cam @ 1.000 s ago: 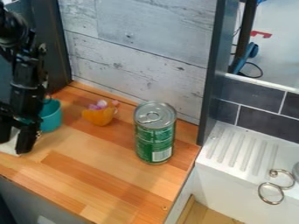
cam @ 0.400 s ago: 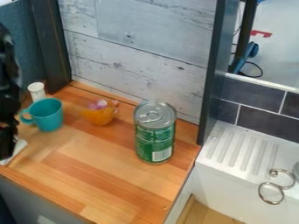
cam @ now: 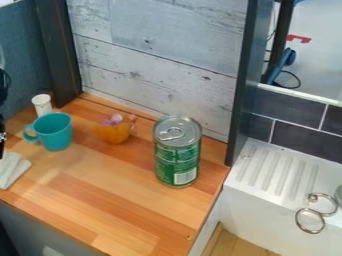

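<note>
Clear passage runs along the front of the table point(cam: 120, 205); the can point(cam: 177, 160), orange cup point(cam: 113, 131) and teal mug point(cam: 55, 132) obstruct the rear.

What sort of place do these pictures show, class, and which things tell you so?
Probably a toy kitchen set up for a robot: a wooden counter holds a teal cup and a green can, beside a white sink unit with a ridged drainboard.

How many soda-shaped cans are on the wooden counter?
1. The green can with the silver top stands upright on the wooden counter, in front of the gray plank wall.
</note>
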Tool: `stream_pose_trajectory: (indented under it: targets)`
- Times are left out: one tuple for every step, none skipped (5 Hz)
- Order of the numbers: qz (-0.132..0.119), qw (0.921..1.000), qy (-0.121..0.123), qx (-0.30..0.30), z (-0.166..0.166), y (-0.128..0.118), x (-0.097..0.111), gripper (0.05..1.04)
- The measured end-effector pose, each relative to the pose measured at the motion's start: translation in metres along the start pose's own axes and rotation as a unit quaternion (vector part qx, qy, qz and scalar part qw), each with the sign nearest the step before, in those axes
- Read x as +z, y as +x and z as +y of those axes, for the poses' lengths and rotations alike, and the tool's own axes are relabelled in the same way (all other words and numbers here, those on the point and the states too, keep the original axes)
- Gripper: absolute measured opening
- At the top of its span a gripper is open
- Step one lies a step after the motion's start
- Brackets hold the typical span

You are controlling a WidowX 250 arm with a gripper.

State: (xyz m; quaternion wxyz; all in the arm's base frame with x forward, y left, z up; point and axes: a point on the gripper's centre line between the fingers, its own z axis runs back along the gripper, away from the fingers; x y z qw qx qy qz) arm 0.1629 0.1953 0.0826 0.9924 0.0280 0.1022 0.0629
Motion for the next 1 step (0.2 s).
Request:
stream_pose_trajectory:
  targets:
    - [-0.020,0.9995,0.005,-0.024,-0.0153,-0.0026,0.0157,1.001]
